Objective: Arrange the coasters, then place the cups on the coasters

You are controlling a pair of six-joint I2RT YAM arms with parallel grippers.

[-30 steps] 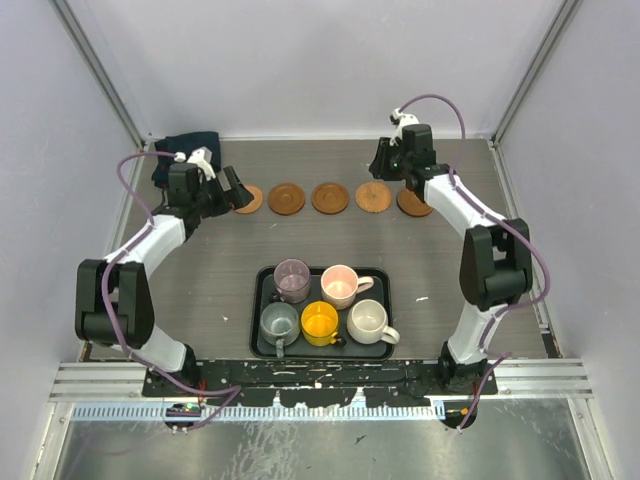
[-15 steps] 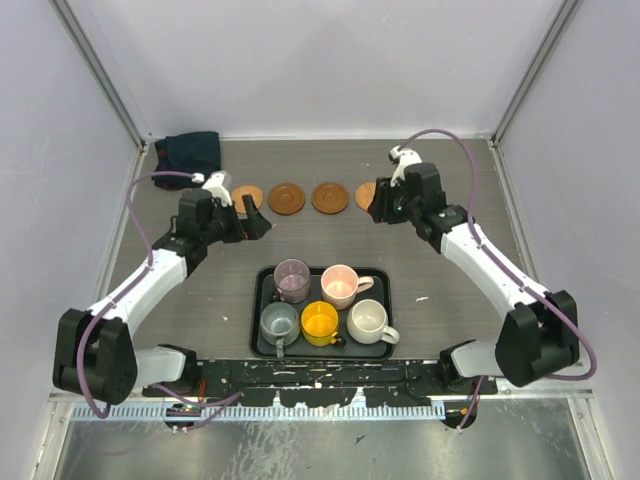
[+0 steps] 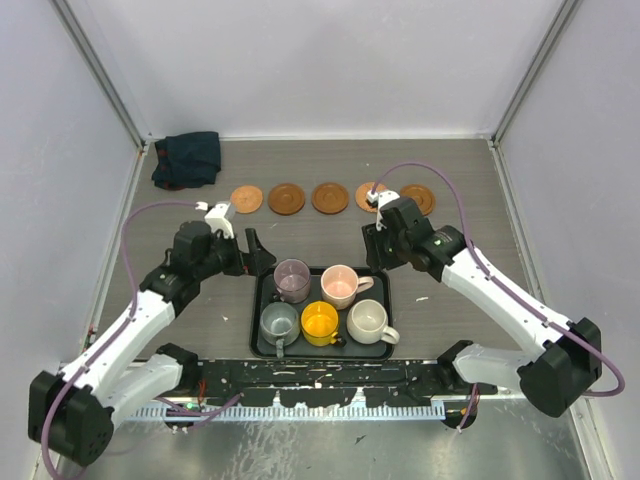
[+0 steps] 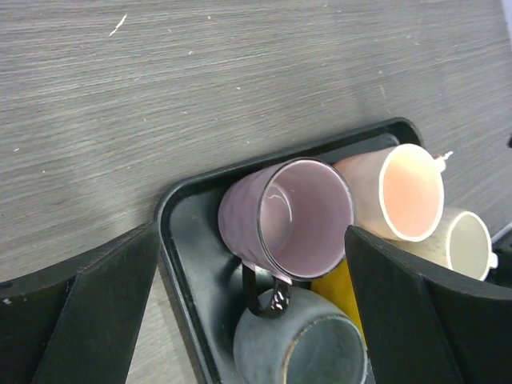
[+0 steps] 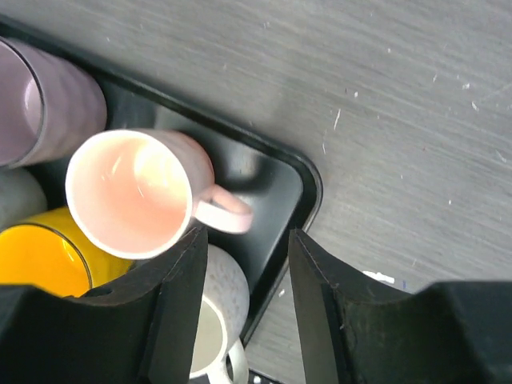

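Note:
Several brown coasters (image 3: 287, 198) lie in a row across the far part of the table, none carrying anything. On the black tray (image 3: 262, 300) stand the cups: purple (image 3: 292, 280), pink (image 3: 340, 286), grey-green (image 3: 279, 322), yellow (image 3: 320, 323) and cream (image 3: 368, 321). My left gripper (image 3: 258, 254) hovers at the tray's far left corner, wide open, with the purple cup (image 4: 296, 220) below between its fingers (image 4: 104, 312). At the far right corner my right gripper (image 3: 373, 250) is open and empty. It sits above the tray rim (image 5: 308, 184), beside the pink cup (image 5: 132, 192).
A dark folded cloth (image 3: 188, 158) lies at the back left corner. A small white scrap (image 3: 422, 298) sits on the table right of the tray. Walls close in the table on three sides, and a metal rail runs along the near edge.
Both arms have drawn back from the coaster row towards the tray. The right gripper has opened wider, and the left has stayed wide open.

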